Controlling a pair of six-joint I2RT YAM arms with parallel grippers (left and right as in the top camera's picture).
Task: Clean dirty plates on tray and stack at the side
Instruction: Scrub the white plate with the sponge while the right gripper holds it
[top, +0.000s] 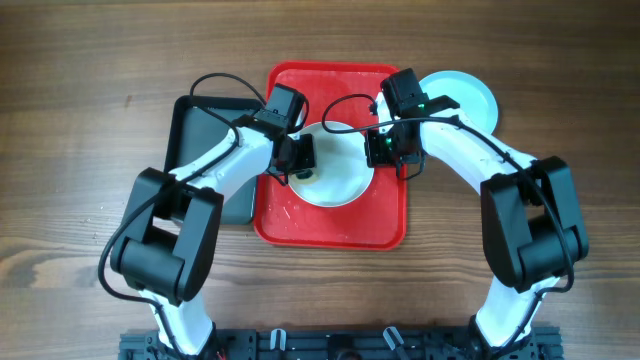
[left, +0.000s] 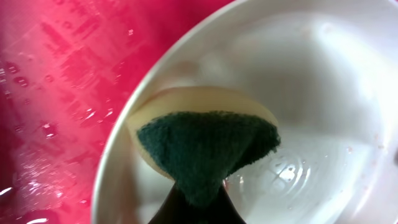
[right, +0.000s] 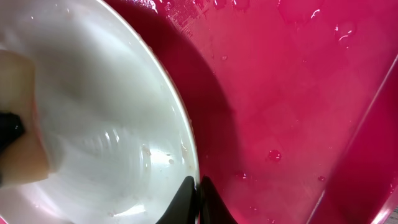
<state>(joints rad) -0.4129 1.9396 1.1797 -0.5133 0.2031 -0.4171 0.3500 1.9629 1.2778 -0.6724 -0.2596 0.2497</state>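
White plate (top: 338, 187) sat wet on the red tray (top: 330, 228), faint pink specks near its rim. The left gripper (left: 194, 202) pinched a green-faced sponge (left: 205, 146) against it; right gripper (right: 198, 198) clamped its rim.

Brown wooden table (top: 80, 80) filling the whole view from above, long horizontal grain with darker knots, even soft light, faint shadows, a black rail (top: 340, 346) along the near edge

Overhead: left arm (top: 225, 160) is covering the black tray's (top: 195, 125) near left corner; right arm (top: 460, 150) is crossing the pale plate (top: 470, 95) off the red tray's (top: 330, 230) far right corner. Left wrist: sponge (left: 205, 149) is masking the left gripper (left: 194, 202) tips; white plate (left: 323, 93) is running past the frame edges, blurring.
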